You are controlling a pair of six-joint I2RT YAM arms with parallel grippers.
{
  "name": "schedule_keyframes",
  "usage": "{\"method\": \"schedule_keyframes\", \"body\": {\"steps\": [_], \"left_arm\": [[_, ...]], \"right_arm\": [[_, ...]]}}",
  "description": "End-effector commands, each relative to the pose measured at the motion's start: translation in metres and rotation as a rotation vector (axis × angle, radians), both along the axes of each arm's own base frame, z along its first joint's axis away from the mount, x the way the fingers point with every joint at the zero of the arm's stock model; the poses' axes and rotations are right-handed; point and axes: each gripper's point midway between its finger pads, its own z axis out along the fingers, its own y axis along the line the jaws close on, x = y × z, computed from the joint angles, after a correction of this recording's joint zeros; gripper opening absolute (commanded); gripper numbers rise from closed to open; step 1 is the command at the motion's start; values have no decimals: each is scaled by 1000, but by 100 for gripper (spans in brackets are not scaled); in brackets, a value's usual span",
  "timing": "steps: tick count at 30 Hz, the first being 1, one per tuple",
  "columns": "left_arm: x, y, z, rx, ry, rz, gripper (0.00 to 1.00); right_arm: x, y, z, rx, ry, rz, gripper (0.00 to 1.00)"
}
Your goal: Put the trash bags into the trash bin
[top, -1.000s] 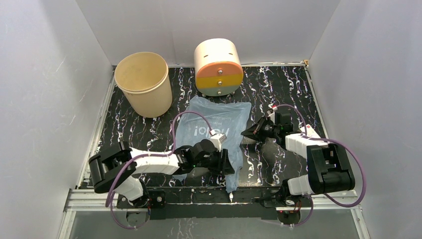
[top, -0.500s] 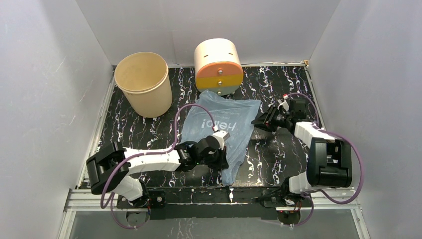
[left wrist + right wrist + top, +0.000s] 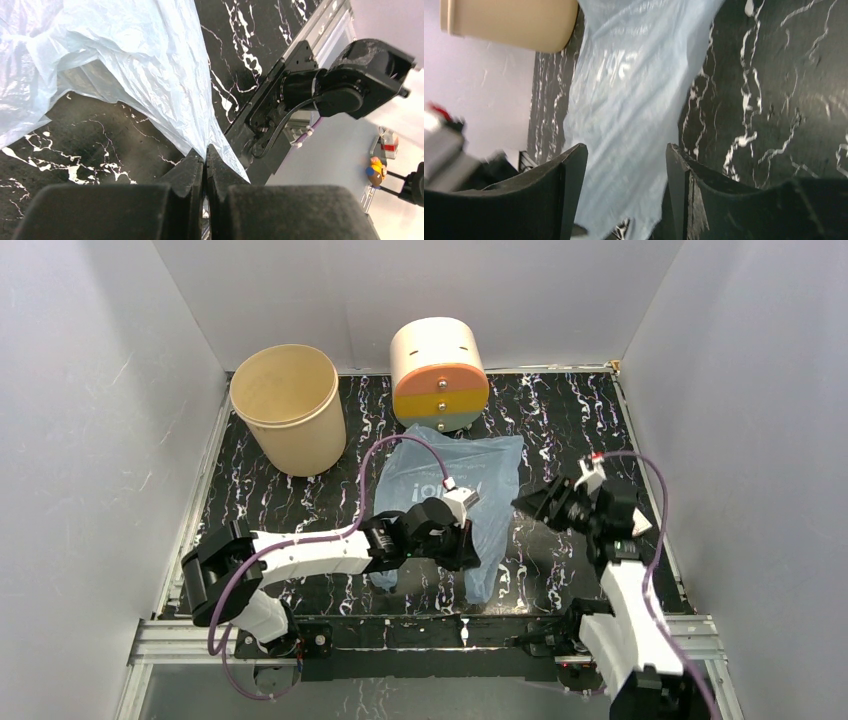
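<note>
The pale-blue trash bag (image 3: 487, 478) lies crumpled in the middle of the black marbled table. My left gripper (image 3: 466, 554) reaches across its near part. In the left wrist view that gripper (image 3: 205, 152) is shut on a fold of the film (image 3: 125, 55), which lifts into a tent off the table. My right gripper (image 3: 527, 503) stands open just right of the bag's right edge. Between its spread fingers (image 3: 626, 150) the bag (image 3: 634, 85) shows, but nothing is gripped. The tan trash bin (image 3: 290, 410) stands upright at the back left, well apart from both grippers.
A cream cylinder with an orange-yellow front (image 3: 440, 375) stands at the back centre, just beyond the bag. White walls close in the table (image 3: 570, 415) on three sides. The metal rail with the arm bases (image 3: 400, 635) runs along the near edge.
My right gripper has opened, let go of the bag's right edge and drawn back to the right. My left gripper has shut on the bag's near part, and the bag has shifted right.
</note>
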Motion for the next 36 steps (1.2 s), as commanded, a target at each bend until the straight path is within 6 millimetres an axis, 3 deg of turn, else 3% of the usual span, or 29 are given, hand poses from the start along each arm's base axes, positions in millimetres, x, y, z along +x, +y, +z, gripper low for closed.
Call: {"method": "schedule_keyframes", "body": {"steps": [1, 8, 16, 22, 27, 36], "left_arm": [[15, 1, 36, -112, -41, 54, 0], [36, 24, 38, -99, -55, 180, 0], [44, 29, 33, -105, -48, 238, 0], [46, 31, 30, -98, -40, 243, 0], [48, 30, 30, -112, -32, 256, 1], [52, 43, 29, -106, -31, 290, 1]], "right_arm": [[-19, 4, 13, 8, -278, 13, 67], [-50, 33, 32, 65, -469, 241, 68], [-86, 77, 53, 115, -588, 458, 65], [-106, 95, 43, 22, -591, 620, 65], [-116, 107, 18, -51, -524, 704, 65], [-146, 126, 14, -77, -544, 843, 68]]}}
